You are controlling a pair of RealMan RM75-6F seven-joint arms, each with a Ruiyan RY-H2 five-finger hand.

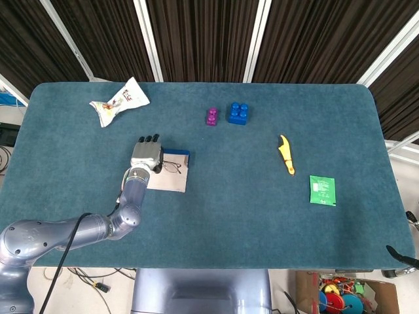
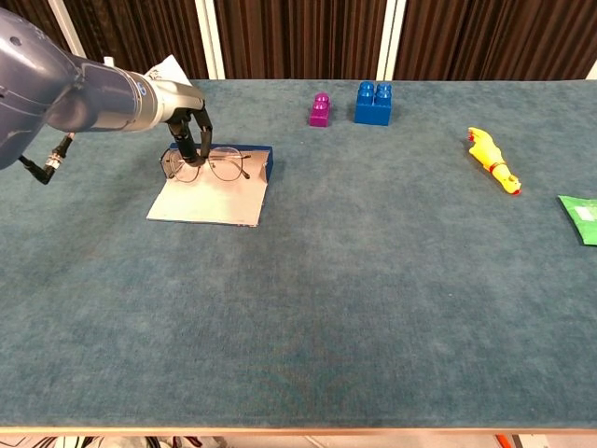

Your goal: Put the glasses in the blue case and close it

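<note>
The blue case (image 1: pixel 177 154) (image 2: pixel 268 160) lies open left of the table's middle, its pale flap (image 1: pixel 169 182) (image 2: pixel 209 201) spread flat toward me. My left hand (image 1: pixel 146 154) (image 2: pixel 186 125) hovers over the case's far left corner, fingers slanting down. It pinches the bridge of the thin wire glasses (image 1: pixel 171 166) (image 2: pixel 220 166). The glasses stand along the far end of the case, lenses facing me in the chest view. Whether they touch the case I cannot tell. My right hand shows only at the right edge of the head view.
A white snack packet (image 1: pixel 119 103) lies at the far left. A purple block (image 1: pixel 211 117) and a blue block (image 1: pixel 237 113) sit behind the case to the right. A yellow toy (image 1: pixel 285 156) and a green sachet (image 1: pixel 322 190) lie on the right side.
</note>
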